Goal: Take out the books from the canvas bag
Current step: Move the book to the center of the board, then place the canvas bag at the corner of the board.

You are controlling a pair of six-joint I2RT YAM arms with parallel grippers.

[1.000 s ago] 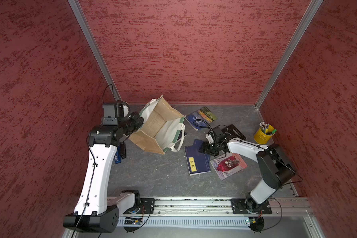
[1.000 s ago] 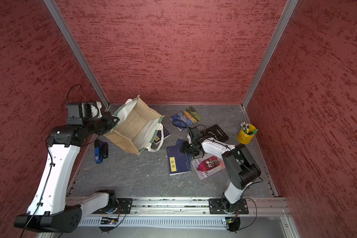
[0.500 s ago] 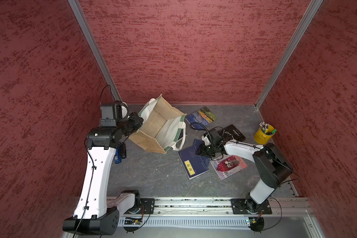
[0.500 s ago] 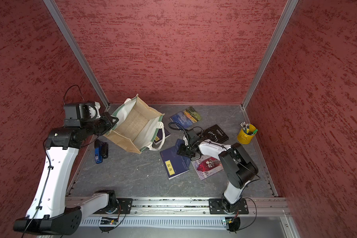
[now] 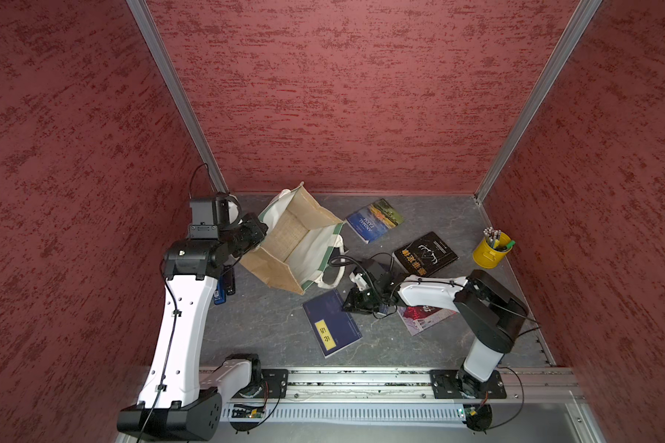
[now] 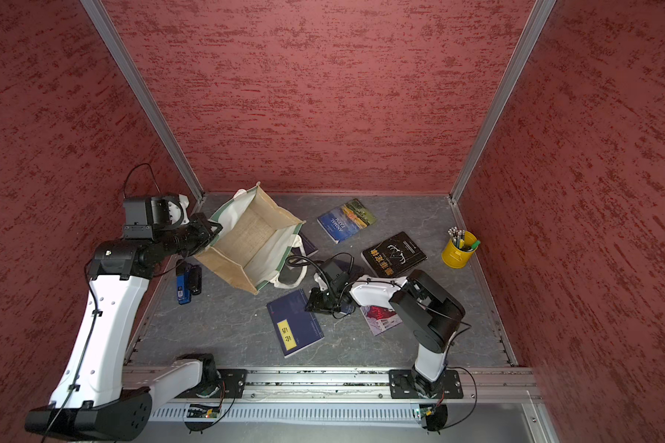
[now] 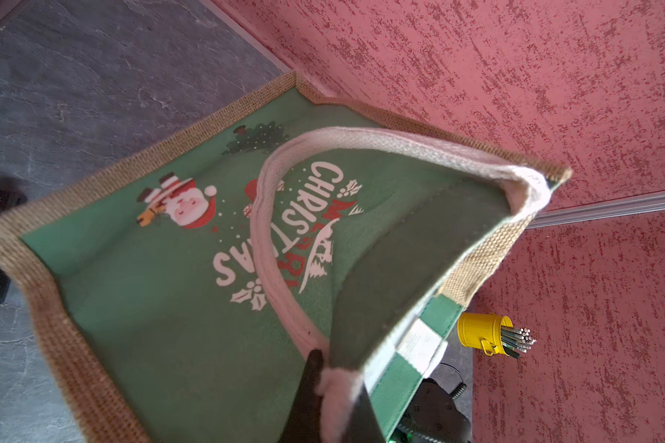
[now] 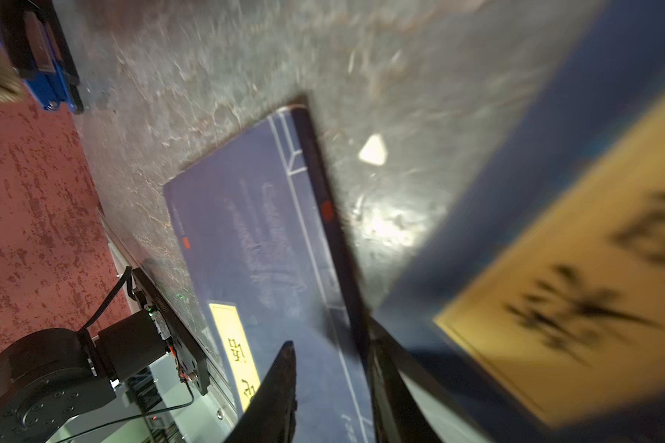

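Holding the tilted bag by its handle in the clamped left gripper while setting the right gripper, jaws narrowly parted, astride the navy book lying flat near the bag's mouth, risking a shallow bite pushing the thin book away.

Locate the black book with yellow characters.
In both top views the black book lies flat on the right side, between the Animal Farm book and the yellow cup.

Even light, motion-blurred right wrist view
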